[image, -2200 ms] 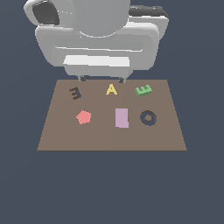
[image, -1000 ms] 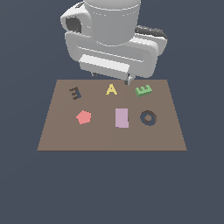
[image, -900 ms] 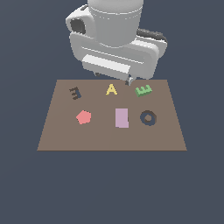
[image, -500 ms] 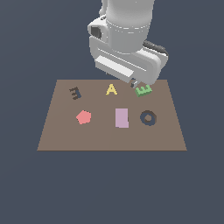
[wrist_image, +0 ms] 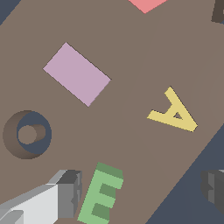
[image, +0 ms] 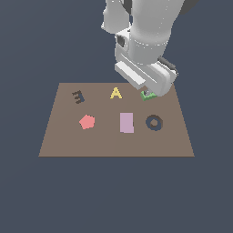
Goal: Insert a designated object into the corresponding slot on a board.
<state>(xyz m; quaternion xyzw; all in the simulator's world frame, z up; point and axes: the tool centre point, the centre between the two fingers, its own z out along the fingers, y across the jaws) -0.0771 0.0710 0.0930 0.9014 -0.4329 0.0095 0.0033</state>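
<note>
The designated object, a green E-shaped block [image: 149,96] [wrist_image: 101,194], lies flat on the board [image: 104,143] [wrist_image: 131,87] near its far corner at the exterior view's right. My gripper [image: 146,92] [wrist_image: 140,190] hangs low over it and is open. In the wrist view the block lies between the two fingers, close beside one finger [wrist_image: 65,192] and well apart from the other. The arm hides part of the block in the exterior view. The slot [image: 78,96] [wrist_image: 218,11], a dark reversed-E recess, sits in the board's far corner at the exterior view's left.
A yellow A [image: 116,93] [wrist_image: 175,114] lies between slot and block. A red pentagon [image: 87,121] [wrist_image: 146,3], a pink rectangle [image: 127,122] [wrist_image: 77,74] and a navy ring [image: 154,123] [wrist_image: 27,134] line the nearer row. Dark floor surrounds the board.
The arm has swung toward the exterior view's right and come down over the green E. Nothing on the board has moved.
</note>
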